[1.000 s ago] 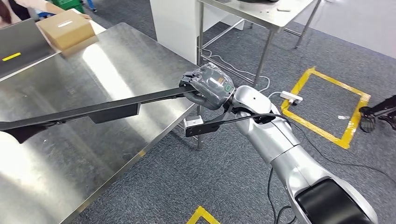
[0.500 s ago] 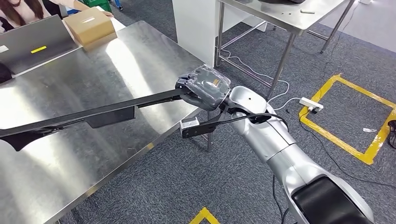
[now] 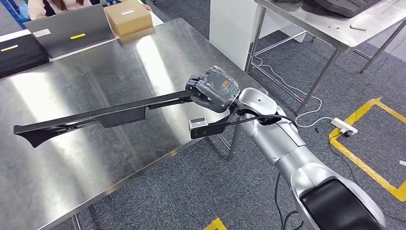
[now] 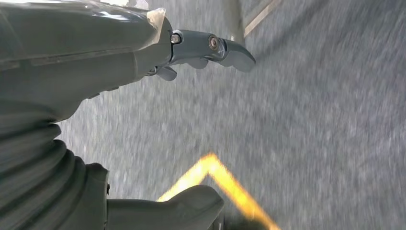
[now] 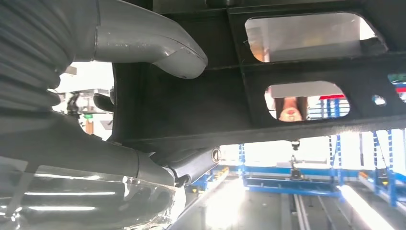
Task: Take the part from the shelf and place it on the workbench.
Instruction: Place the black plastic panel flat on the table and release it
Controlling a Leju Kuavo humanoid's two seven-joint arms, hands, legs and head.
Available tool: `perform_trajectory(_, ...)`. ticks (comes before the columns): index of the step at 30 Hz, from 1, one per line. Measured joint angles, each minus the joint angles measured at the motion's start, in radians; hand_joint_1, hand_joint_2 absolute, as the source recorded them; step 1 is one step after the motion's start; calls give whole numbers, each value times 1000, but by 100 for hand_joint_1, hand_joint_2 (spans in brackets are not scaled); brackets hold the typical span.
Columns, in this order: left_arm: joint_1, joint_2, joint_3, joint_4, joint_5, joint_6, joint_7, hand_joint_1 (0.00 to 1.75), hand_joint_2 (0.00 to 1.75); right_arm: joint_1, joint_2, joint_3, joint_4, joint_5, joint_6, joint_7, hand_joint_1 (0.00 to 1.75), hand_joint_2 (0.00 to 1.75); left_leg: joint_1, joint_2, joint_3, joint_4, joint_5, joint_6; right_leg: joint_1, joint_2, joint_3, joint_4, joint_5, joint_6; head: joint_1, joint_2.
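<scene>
Head view: long black metal part [image 3: 95,116] held at its right end by the right hand [image 3: 210,89], fingers closed around it, above the steel workbench [image 3: 124,62]. Cardboard box [image 3: 128,17] at far edge; second steel table [image 3: 335,21] right; grey carpet [image 3: 191,191]. Left hand [image 4: 95,52] empty, fingers apart.

A cardboard box [image 3: 128,17] sits beside a grey panel [image 3: 67,34]. A power strip [image 3: 344,126] lies near yellow floor tape [image 3: 366,167].
</scene>
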State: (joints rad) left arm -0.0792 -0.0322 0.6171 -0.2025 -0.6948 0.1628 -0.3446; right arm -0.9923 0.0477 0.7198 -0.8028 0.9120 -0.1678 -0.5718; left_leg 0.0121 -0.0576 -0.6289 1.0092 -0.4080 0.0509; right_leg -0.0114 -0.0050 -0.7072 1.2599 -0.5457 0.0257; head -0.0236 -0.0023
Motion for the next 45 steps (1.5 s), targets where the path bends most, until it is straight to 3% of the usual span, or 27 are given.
perform_trajectory(2, 1, -5, 4, 0, 2, -23, -5, 0, 175, -1, -1, 0, 10, 2, -8, -3, 175, 175, 1, -22, -1, 6, -3, -6, -8, 20, 57, -134, 58, 17, 1, 0)
perform_trajectory(3, 2, -8, 5, 0, 1, -24, -8, 0, 175, -2, -1, 0, 15, 2, -11, -4, 175, 175, 0, -31, -4, 9, -5, -12, -11, 30, 81, -187, 79, 19, 1, 0)
perform_trajectory(5, 4, -10, 8, 0, -3, -23, -17, 0, 175, -4, 0, -1, 24, 0, -16, -4, 175, 175, 1, -45, -10, 13, -6, -24, -9, 36, 99, -225, 91, 9, 0, 0)
perform_trajectory(7, 9, -12, 8, 0, -10, -24, -26, 0, 175, -6, 3, -4, 33, -2, -22, -4, 175, 175, 6, -47, -15, 13, -6, -35, -7, 23, 103, -228, 95, -5, -1, 0)
perform_trajectory(9, 8, -13, 8, 0, -17, -24, -31, 0, 175, -10, 5, -11, 47, -1, -38, -4, 175, 175, 7, -7, -33, 51, -31, -45, -10, 10, 105, -232, 97, -19, -7, 0)
perform_trajectory(11, 3, -14, 8, 0, -25, -19, -36, 0, 175, -16, 6, -21, 73, 3, -63, -3, 175, 175, 7, 40, -85, 157, -83, -53, -8, -4, 107, -232, 95, -28, -13, 0)
perform_trajectory(13, -1, -16, 8, 0, -31, -12, -40, 0, 175, -22, 6, -32, 107, 7, -84, 1, 175, 175, 9, 53, -139, 261, -120, -57, -5, -20, 108, -232, 93, -33, -12, 0)
perform_trajectory(14, -2, -16, 8, 0, -35, -8, -42, 0, 175, -26, 6, -39, 128, 11, -93, 6, 175, 175, 10, 55, -148, 274, -115, -56, -3, -30, 108, -232, 92, -34, -13, 0)
perform_trajectory(15, -2, -16, 8, 0, -38, -4, -42, 0, 175, -31, 5, -46, 146, 15, -101, 12, 175, 175, 9, 58, -137, 249, -93, -54, -2, -38, 110, -232, 91, -35, -13, 0)
perform_trajectory(18, -7, -14, 8, -1, -49, 7, -45, 0, 175, -57, 3, -68, 197, 23, -118, 26, 175, 175, -1, 101, -44, 69, -14, -38, 5, -64, 115, -232, 85, -34, -12, 0)
perform_trajectory(20, -13, -14, 8, -1, -52, 13, -50, 0, 175, -76, 0, -80, 223, 26, -128, 38, 175, 175, -11, 114, -21, 22, -11, -29, 11, -79, 117, -232, 81, -28, -11, 0)
perform_trajectory(22, -16, -14, 8, -1, -56, 21, -55, 0, 175, -92, -1, -91, 247, 28, -133, 50, 175, 175, -11, 95, -19, 17, -9, -20, 13, -91, 120, -234, 76, -19, -11, 0)
perform_trajectory(23, -16, -14, 8, -1, -58, 26, -57, 0, 175, -99, -3, -99, 258, 30, -136, 55, 175, 175, -9, 88, -16, 12, -6, -15, 12, -84, 118, -227, 71, -14, -11, 0)
perform_trajectory(25, -20, -15, 8, -1, -58, 34, -63, 0, 175, -113, -10, -114, 283, 33, -140, 58, 175, 175, -3, 76, -9, 2, 1, -3, 10, -45, 89, -166, 41, -12, -9, 0)
perform_trajectory(27, -25, -16, 9, -1, -58, 36, -68, 0, 175, -120, -19, -128, 310, 37, -142, 58, 175, 175, -2, 62, -8, 1, 2, 3, 5, -11, 23, -37, -8, -16, -8, 0)
perform_trajectory(29, -27, -17, 9, -2, -58, 36, -71, 0, 175, -117, -23, -137, 330, 41, -143, 58, 175, 175, -2, 46, -8, 2, 1, 3, 2, -4, -27, 46, -26, -11, -6, 0)
perform_trajectory(30, -26, -17, 9, -2, -58, 36, -72, 0, 175, -115, -24, -140, 336, 42, -143, 58, 175, 175, -2, 40, -8, 2, 0, 3, 1, -3, -28, 35, -14, -3, -6, 0)
perform_trajectory(32, -26, -19, 9, -2, -58, 37, -72, 0, 175, -115, -25, -145, 346, 44, -143, 58, 175, 175, -1, 29, -8, 5, -3, -2, -5, -2, 21, -89, 45, 15, -5, 0)
perform_trajectory(34, -26, -19, 9, -2, -58, 42, -71, 0, 175, -116, -21, -148, 353, 46, -143, 58, 175, 175, -5, 23, -11, 12, -8, -12, -8, 2, 72, -201, 92, 19, -5, 0)
perform_trajectory(35, -26, -18, 9, -2, -57, 46, -72, 0, 175, -116, -17, -149, 357, 48, -142, 58, 175, 175, -7, 21, -13, 16, -11, -14, -9, 3, 84, -225, 102, 15, -5, 0)
perform_trajectory(39, -22, -17, 22, -2, -42, 54, -90, 0, 175, -118, 0, -150, 369, 60, -140, 60, 175, 175, -7, 22, -11, 14, -10, 2, -6, 5, 86, -229, 107, 5, -5, 0)
perform_trajectory(41, -22, -15, 32, -2, -37, 54, -98, 0, 175, -119, 7, -153, 374, 62, -138, 61, 175, 175, -7, 25, -7, 8, -10, 2, -5, 7, 86, -229, 107, 4, -6, 0)
perform_trajectory(45, -22, -12, 43, -2, -28, 54, -107, 0, 175, -123, 12, -162, 385, 66, -133, 62, 0, 0, -7, 26, -2, 0, -8, -1, -4, 8, 87, -229, 106, 3, -6, 0)
